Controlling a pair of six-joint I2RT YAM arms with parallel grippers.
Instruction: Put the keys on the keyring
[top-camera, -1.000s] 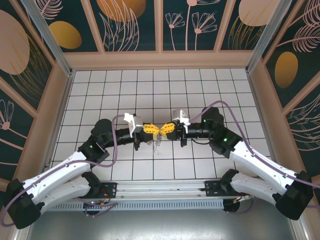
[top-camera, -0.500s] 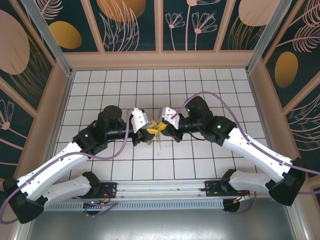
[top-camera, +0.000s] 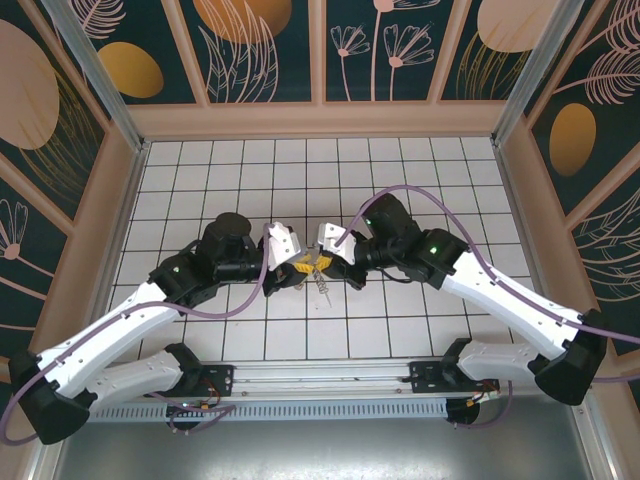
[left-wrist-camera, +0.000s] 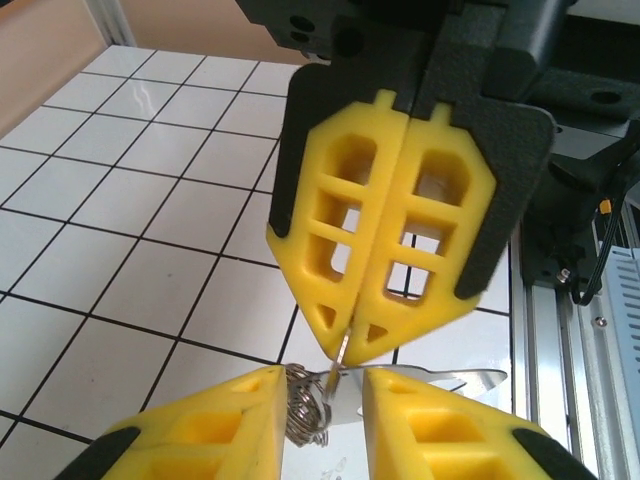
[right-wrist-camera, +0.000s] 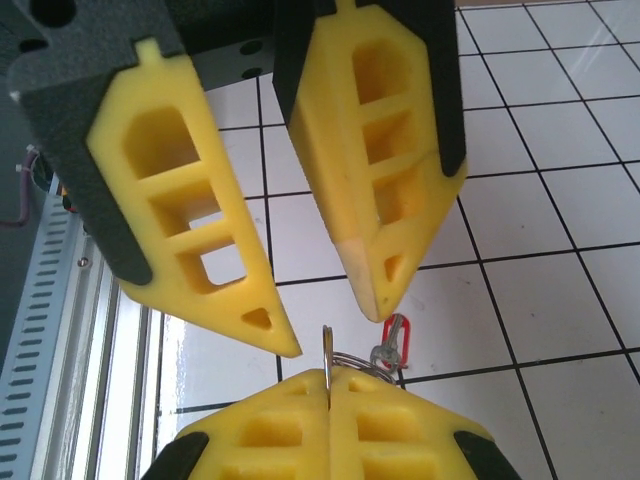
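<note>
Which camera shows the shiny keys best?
Left wrist: the keys look big, with coils and a flat blade clear. Right wrist shows a thin edge plus the red piece. Top external shows tiny glints.

Shiny metal keys (left-wrist-camera: 455, 378) and keyring (left-wrist-camera: 305, 405); matt yellow plastic fingers (right-wrist-camera: 330, 170)

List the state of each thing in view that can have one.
left claw: open, fingers either side of the keyring, not clamping.
right claw: shut on the keyring.
keyring: held above the tiles, pinched by the right claw.
silver key: at the keyring; threaded or not, cannot tell.
red-headed piece: dangling by the keyring.
</note>
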